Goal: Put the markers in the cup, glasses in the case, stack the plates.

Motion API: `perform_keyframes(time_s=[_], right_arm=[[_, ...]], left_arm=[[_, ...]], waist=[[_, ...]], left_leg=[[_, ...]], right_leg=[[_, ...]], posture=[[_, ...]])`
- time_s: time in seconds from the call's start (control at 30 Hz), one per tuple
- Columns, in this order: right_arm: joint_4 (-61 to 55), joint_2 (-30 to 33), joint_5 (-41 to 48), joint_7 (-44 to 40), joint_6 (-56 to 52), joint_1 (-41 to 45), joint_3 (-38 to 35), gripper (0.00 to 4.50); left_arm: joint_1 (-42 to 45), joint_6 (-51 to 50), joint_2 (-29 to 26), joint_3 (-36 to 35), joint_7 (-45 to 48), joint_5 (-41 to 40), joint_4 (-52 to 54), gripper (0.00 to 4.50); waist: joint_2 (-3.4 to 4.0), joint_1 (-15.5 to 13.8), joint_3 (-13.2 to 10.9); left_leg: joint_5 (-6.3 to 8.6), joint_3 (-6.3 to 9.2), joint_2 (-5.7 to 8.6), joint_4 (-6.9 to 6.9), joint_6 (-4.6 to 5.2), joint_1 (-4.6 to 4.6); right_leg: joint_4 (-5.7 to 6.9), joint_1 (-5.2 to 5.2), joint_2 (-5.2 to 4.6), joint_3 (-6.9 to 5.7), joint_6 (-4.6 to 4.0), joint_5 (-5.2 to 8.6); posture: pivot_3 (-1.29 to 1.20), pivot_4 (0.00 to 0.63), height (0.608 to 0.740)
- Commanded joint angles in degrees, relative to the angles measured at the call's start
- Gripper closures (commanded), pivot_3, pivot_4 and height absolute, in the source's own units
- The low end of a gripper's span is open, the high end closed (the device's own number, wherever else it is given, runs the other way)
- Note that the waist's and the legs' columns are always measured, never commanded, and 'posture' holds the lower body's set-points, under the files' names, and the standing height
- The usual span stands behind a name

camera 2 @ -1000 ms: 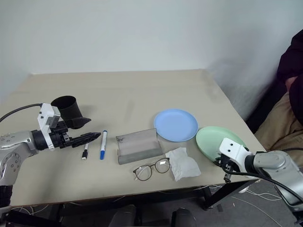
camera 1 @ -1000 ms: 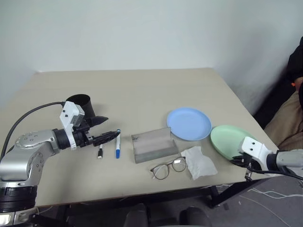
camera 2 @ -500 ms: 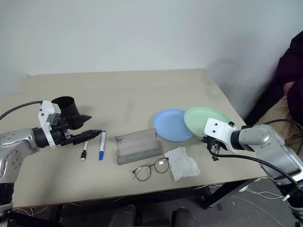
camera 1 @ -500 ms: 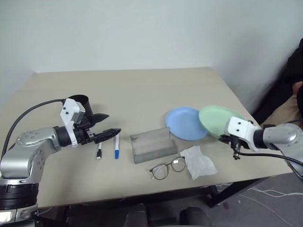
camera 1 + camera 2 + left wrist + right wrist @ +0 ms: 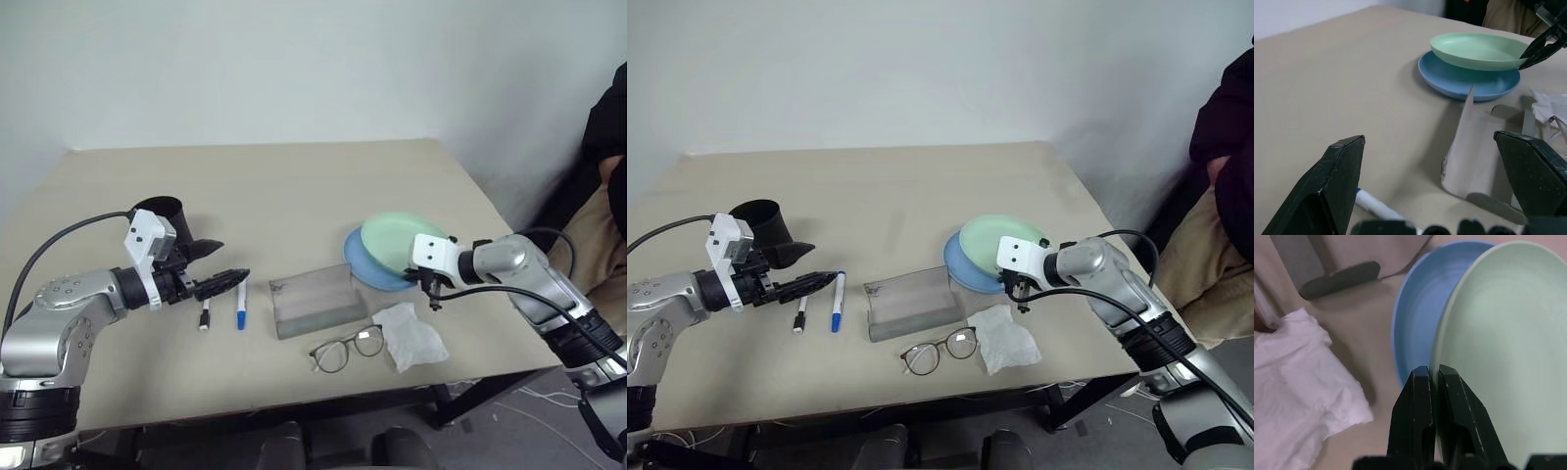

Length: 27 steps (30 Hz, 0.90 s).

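From the head views, our right claw [image 5: 1017, 292] was clamped on the near rim of the green plate [image 5: 997, 242], holding it over the blue plate [image 5: 967, 270], which lay flat on the desk [image 5: 892, 186]. The green one covered most of the blue one, sitting a little toward the far right of it. Our left claw [image 5: 214, 264] hung with its fingers spread wide and holding nothing, just in front of the cup [image 5: 165, 218], which stood upright near the desk's left side. The black marker [image 5: 206, 315] and the blue marker [image 5: 242, 302] lay side by side just below that claw's fingers. The case [image 5: 315, 298] stood open between the markers and the plates. The glasses [image 5: 349, 348] lay at the near edge, touching a tissue [image 5: 412, 336] on their right. A person sat beyond the desk's right edge.

In the left wrist view, our wide fingers [image 5: 1327, 188] framed the open case [image 5: 1474, 147], with a marker [image 5: 1376, 208] low between them. Beyond, the green plate [image 5: 1474, 49] was held tilted just above the blue plate [image 5: 1464, 83], gripped at its edge by the right claw [image 5: 1540, 49].

In the right wrist view, our fingers [image 5: 1415, 416] pinched the green plate's [image 5: 1498, 347] rim. The blue plate [image 5: 1420, 323] showed beneath, with the tissue [image 5: 1298, 382] beside it.
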<state>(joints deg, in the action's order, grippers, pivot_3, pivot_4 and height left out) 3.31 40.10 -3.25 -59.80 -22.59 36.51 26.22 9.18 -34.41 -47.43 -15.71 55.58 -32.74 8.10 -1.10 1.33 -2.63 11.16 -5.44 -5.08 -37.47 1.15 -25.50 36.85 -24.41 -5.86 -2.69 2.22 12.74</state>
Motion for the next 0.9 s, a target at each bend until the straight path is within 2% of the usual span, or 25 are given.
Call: perform_keyframes(time_s=[0.03, 0.33, 0.43, 0.67, 0.7, 0.77, 0.8, 0.9], right_arm=[[1.6, -1.8, -2.3, -0.4, 2.7, 2.8, 0.8, 4.48], [4.5, -5.4, -4.3, -1.1, 4.2, 3.6, 1.6, 4.48], [4.9, -5.2, -4.8, -1.3, 4.8, 3.4, 1.3, 3.76], [2.1, -2.9, -4.5, -2.8, 4.7, 3.4, -1.0, 1.29], [0.5, -2.5, -3.7, -3.2, 4.1, 3.3, -1.9, 0.90], [-5.5, -2.2, 3.5, -5.7, -3.8, 3.1, -7.3, 0.17], [-8.4, -1.9, 6.9, -6.7, -8.0, 3.0, -9.9, 0.03], [-14.5, -0.3, 12.7, -7.8, -16.6, 1.8, -14.6, 0.03]], left_arm=[[-0.2, 0.1, -0.1, -2.4, -0.6, -1.6, 2.7, 0.00], [-1.2, -0.1, -0.3, -3.1, -1.2, -2.3, 3.5, 0.00], [-1.2, 0.1, -0.4, -3.0, -1.2, -2.4, 3.4, 0.00], [-0.3, 0.3, -0.3, -2.5, -1.1, -2.3, 2.8, 0.00], [-0.3, 0.4, -0.2, -2.3, -1.1, -2.2, 2.7, 0.00], [0.0, 0.4, 0.0, -2.0, -1.1, -2.3, 2.5, 0.00], [0.3, 0.4, 0.0, -1.9, -1.0, -2.2, 2.3, 0.00], [0.6, 0.6, 0.0, -1.5, -0.8, -1.9, 1.8, 0.00]], waist=[[0.02, 0.0, 0.0], [0.06, 0.0, 0.0], [0.07, 0.0, 0.0], [0.07, 0.0, 0.0], [0.08, 0.0, 0.0], [0.13, 0.0, 0.0], [0.14, 0.0, 0.0], [0.14, -0.2, 0.0]], left_leg=[[0.00, 0.00, 0.00, 0.00, 0.00, 0.00], [0.00, -0.01, 0.00, 0.00, -0.01, 0.01], [0.00, -0.01, 0.00, 0.00, -0.01, 0.01], [0.00, -0.02, 0.00, 0.00, -0.01, 0.01], [0.00, -0.02, 0.00, 0.00, -0.01, 0.00], [0.00, -0.02, 0.00, 0.01, -0.01, 0.00], [0.00, -0.02, 0.00, 0.01, -0.01, -0.01], [0.00, 0.00, 0.00, 0.05, -0.01, 0.02]], right_leg=[[0.02, -0.01, 0.00, 0.00, -0.01, -0.01], [0.04, -0.01, 0.00, 0.00, -0.03, -0.02], [0.04, -0.01, 0.00, 0.00, -0.03, -0.03], [0.04, -0.02, -0.01, 0.00, -0.04, -0.02], [0.04, -0.02, -0.01, 0.00, -0.04, -0.03], [0.03, -0.02, -0.01, 0.00, -0.04, -0.02], [0.04, -0.04, -0.01, 0.01, -0.04, -0.03], [0.03, -0.02, 0.00, 0.02, -0.04, -0.03]], posture=[[0.00, 0.000, 0.740], [0.00, 0.000, 0.740], [0.00, 0.000, 0.740], [0.00, 0.000, 0.740], [0.00, 0.000, 0.740], [0.00, 0.000, 0.740], [0.00, 0.000, 0.740], [0.00, 0.000, 0.740]])
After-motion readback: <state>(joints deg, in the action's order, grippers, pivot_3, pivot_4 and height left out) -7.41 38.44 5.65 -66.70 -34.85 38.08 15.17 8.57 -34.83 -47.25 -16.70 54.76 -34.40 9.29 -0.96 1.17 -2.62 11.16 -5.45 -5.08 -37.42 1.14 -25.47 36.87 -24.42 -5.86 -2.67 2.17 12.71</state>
